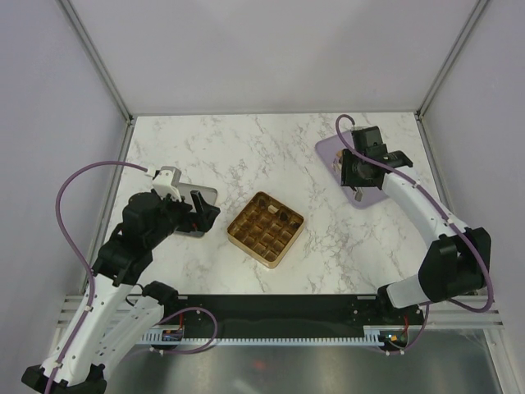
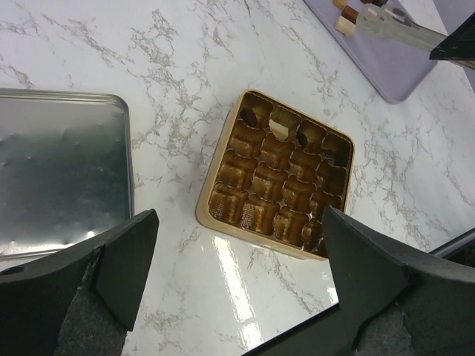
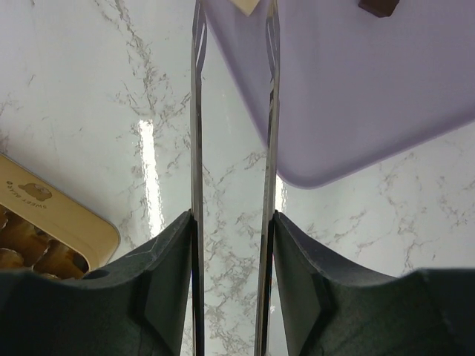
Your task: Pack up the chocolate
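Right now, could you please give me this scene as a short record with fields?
tray: gold grid tray, a few pieces in its far row, most cells empty
loose chocolate: cream piece on the lilac mat
right gripper: long thin fingers over the mat's edge, nothing clearly held
left gripper: open, empty
metal lid: lying beside the tray

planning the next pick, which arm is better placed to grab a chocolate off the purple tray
Right: the right gripper hangs over the purple tray with a cream chocolate beyond its tips; the left gripper sits open by the metal lid.
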